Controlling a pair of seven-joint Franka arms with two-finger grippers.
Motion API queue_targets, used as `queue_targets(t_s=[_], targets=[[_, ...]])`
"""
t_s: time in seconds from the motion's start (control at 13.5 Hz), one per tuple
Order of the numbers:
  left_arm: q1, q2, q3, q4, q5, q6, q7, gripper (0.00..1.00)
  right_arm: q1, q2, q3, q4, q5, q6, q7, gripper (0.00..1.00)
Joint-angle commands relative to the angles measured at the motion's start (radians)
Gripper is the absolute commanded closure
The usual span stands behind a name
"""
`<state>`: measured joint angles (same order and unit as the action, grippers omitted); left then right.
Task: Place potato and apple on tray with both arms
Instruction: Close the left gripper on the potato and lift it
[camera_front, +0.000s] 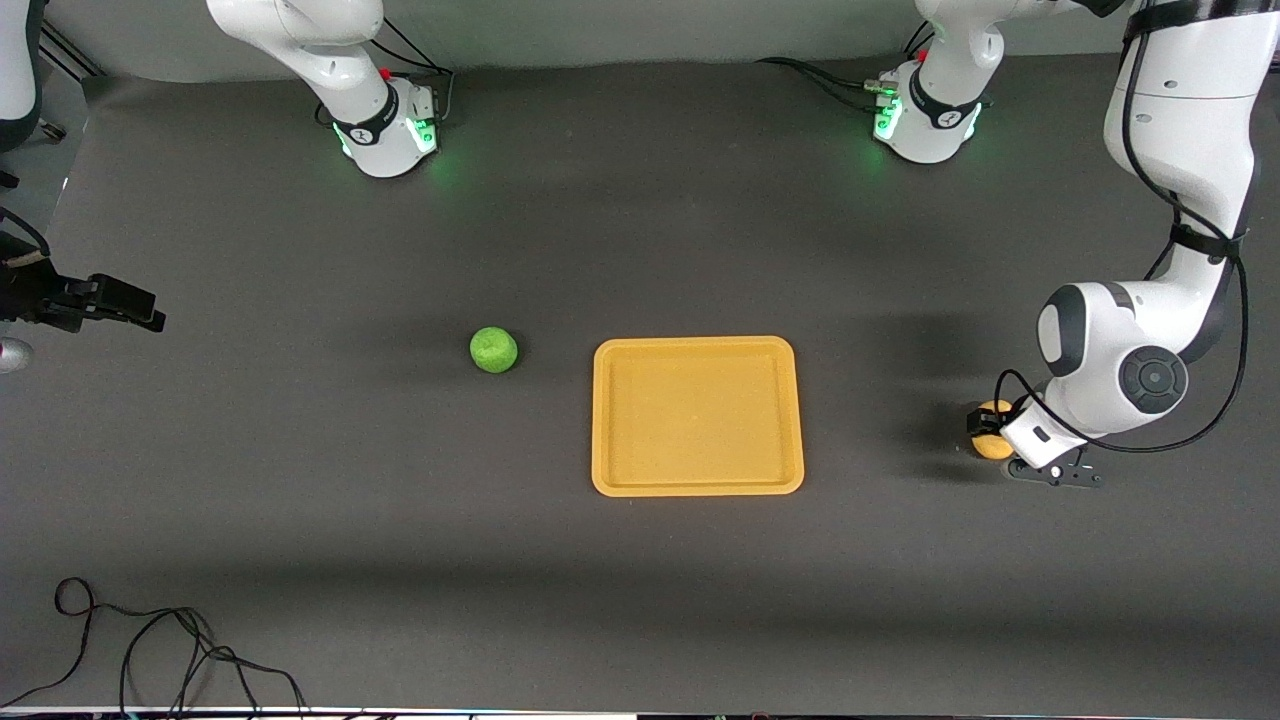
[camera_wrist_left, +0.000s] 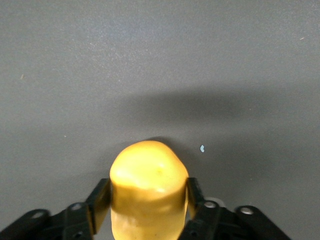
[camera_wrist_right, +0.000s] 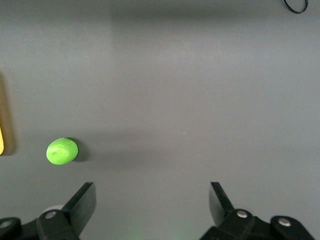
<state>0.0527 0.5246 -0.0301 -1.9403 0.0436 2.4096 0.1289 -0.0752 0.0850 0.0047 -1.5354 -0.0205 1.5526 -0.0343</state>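
The yellow-tan potato (camera_front: 992, 428) is between the fingers of my left gripper (camera_front: 985, 430), low at the table toward the left arm's end, beside the tray. In the left wrist view both fingers press the potato's (camera_wrist_left: 149, 190) sides; the left gripper (camera_wrist_left: 149, 194) is closing on it. The green apple (camera_front: 494, 350) lies on the table beside the yellow-orange tray (camera_front: 697, 343), toward the right arm's end. My right gripper (camera_front: 140, 308) hangs open and empty over the table's edge at the right arm's end. The right wrist view shows the right gripper (camera_wrist_right: 152, 197) open, well away from the apple (camera_wrist_right: 62, 151).
The tray holds nothing and a sliver of it shows in the right wrist view (camera_wrist_right: 1, 135). Loose black cables (camera_front: 150, 640) lie at the table's near corner at the right arm's end. Both arm bases (camera_front: 390, 130) glow green.
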Motion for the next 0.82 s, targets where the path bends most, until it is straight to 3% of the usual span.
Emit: queue_targets(t_s=[0.0, 0.37, 0.74], targets=[[-0.020, -0.006, 0.007, 0.001, -0.010, 0.002, 0.011, 0.73, -0.006, -0.008, 0.001, -0.011, -0.007, 0.012, -0.018, 0.00], [-0.040, -0.084, -0.022, 0.041, -0.033, -0.065, -0.093, 0.74, -0.005, -0.008, 0.001, -0.012, -0.007, 0.011, -0.018, 0.00], [-0.131, -0.077, -0.168, 0.144, -0.033, -0.115, -0.504, 0.75, -0.003, -0.010, 0.001, -0.012, -0.007, 0.011, -0.016, 0.00]])
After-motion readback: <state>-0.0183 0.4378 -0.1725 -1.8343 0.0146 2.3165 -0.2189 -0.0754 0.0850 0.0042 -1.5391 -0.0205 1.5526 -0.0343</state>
